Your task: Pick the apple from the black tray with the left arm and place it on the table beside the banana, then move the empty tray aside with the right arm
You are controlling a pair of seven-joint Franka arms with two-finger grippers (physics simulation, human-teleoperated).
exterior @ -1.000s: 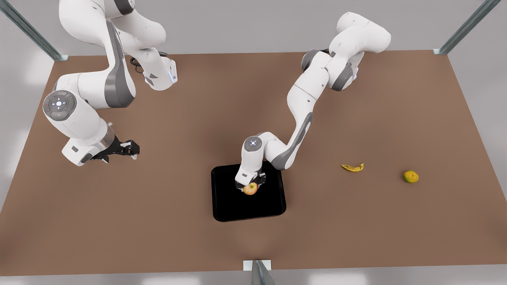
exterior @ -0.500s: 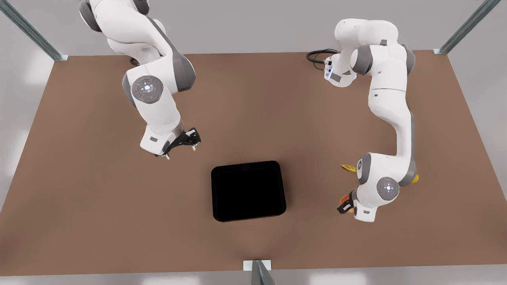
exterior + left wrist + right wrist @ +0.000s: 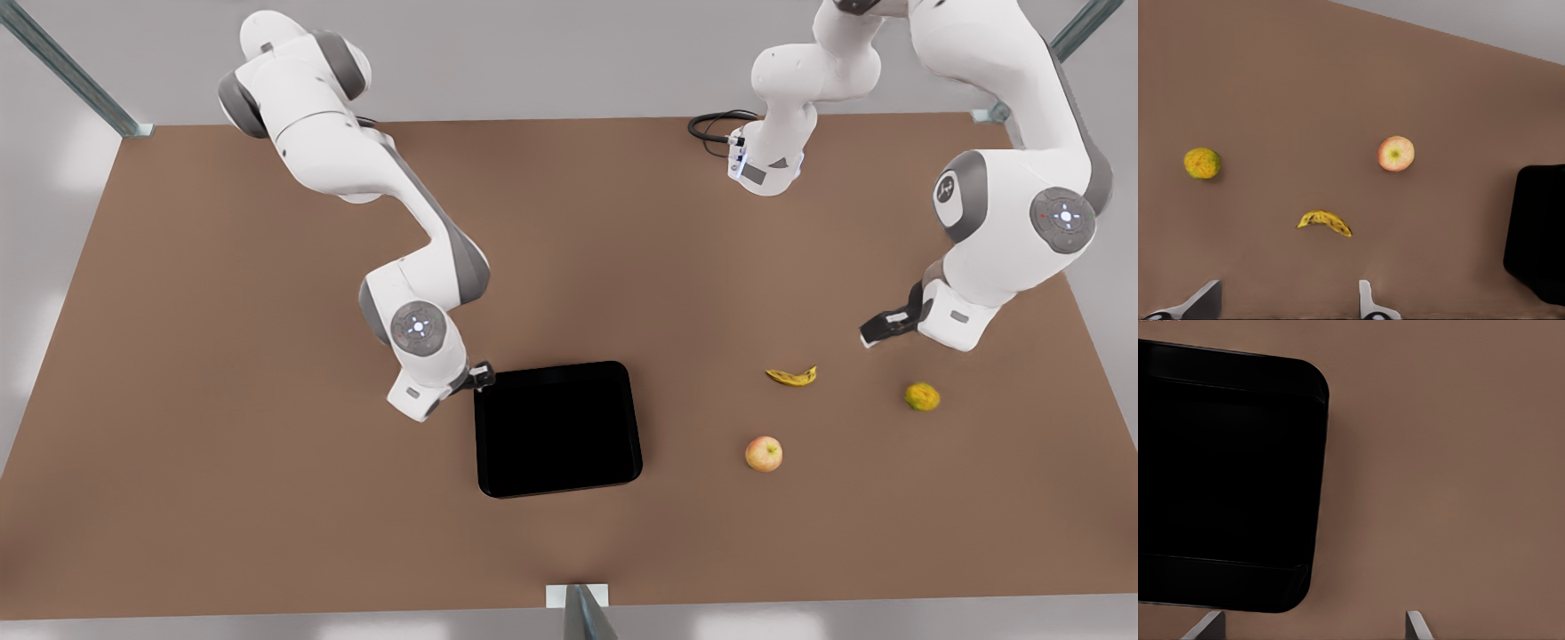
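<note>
The apple [image 3: 764, 453] [image 3: 1395, 153] lies on the brown table [image 3: 267, 498], a short way in front of the banana [image 3: 792, 376] [image 3: 1325, 222] and apart from it. The black tray [image 3: 557, 428] [image 3: 1225, 473] [image 3: 1538, 227] sits empty at the table's middle. My left gripper [image 3: 876, 331] [image 3: 1288, 310] hangs open above the table on the front view's right, behind the fruit, holding nothing. My right gripper [image 3: 480, 375] [image 3: 1313, 628] is open and low beside the tray's far corner on the front view's left, with bare table between its fingers.
A bumpy yellow-green round fruit [image 3: 922, 396] [image 3: 1202, 163] rests to the front view's right of the banana. Grey frame posts [image 3: 582, 613] stand at the table's edges. A black cable [image 3: 711, 129] lies by the left arm's base.
The left gripper has let go of the apple, which now rests on the table, and has risen back and away. The right arm swung down to the tray's corner.
</note>
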